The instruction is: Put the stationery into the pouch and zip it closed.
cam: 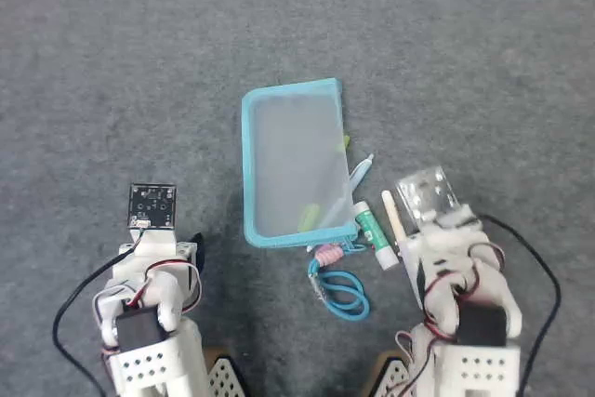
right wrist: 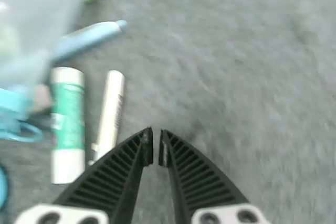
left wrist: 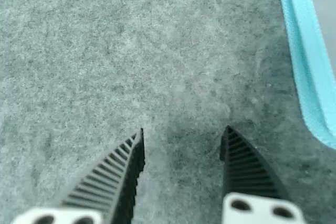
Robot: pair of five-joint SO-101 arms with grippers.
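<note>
A flat translucent pouch [cam: 293, 165] with a teal border lies mid-table, and a yellow-green item [cam: 309, 218] shows through it near its lower edge. Beside its right edge lie a blue pen [cam: 361, 172], a green-and-white glue stick [cam: 375, 234] and a cream stick [cam: 394, 218]. My left gripper [left wrist: 184, 135] stands open over bare carpet, with the pouch's teal edge [left wrist: 307, 56] off to one side. My right gripper [right wrist: 155, 137] is shut and holds nothing, close to the cream stick [right wrist: 109, 114], the glue stick [right wrist: 67, 124] and the blue pen [right wrist: 86, 38].
A pink tag and a blue cord loop [cam: 342, 290] hang off the pouch's lower corner. The left arm [cam: 153, 267] sits at the lower left, the right arm [cam: 456, 267] at the lower right. Grey carpet [cam: 112, 90] covers the table.
</note>
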